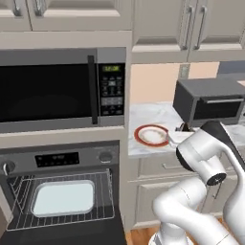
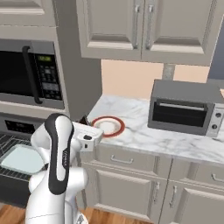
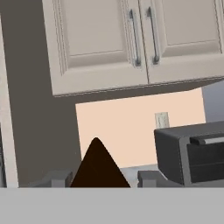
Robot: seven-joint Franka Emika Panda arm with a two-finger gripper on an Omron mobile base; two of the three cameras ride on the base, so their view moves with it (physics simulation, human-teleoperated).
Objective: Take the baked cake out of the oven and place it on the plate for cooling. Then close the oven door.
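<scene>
Dark-brown and wedge-shaped, the baked cake [image 3: 99,165] is sitting between the two finger tips of the gripper [image 3: 101,177] in the hand view, its point rising above them; the fingers are closing on it from both sides and grasping it. In the right base view the gripper [image 2: 84,121] is hovering at the near left edge of the marble counter [image 2: 153,135], just beside the plate [image 2: 107,126], which is lying flat on the stone, white with a red-orange rim. The same plate [image 1: 151,135] is showing in the left base view, with the hand just to its right.

To the left and lower down, the oven [image 1: 60,189] is standing with the oven door [image 1: 67,234] dropped open, a pale tray [image 1: 63,198] lying on the wire rack [image 1: 103,210]. A microwave [image 1: 62,88] is hanging above it. A grey toaster oven [image 2: 186,107] is taking up the counter's right side, well apart from the plate, leaving bare marble between them. Wall cabinets [image 3: 131,39] are hanging overhead.
</scene>
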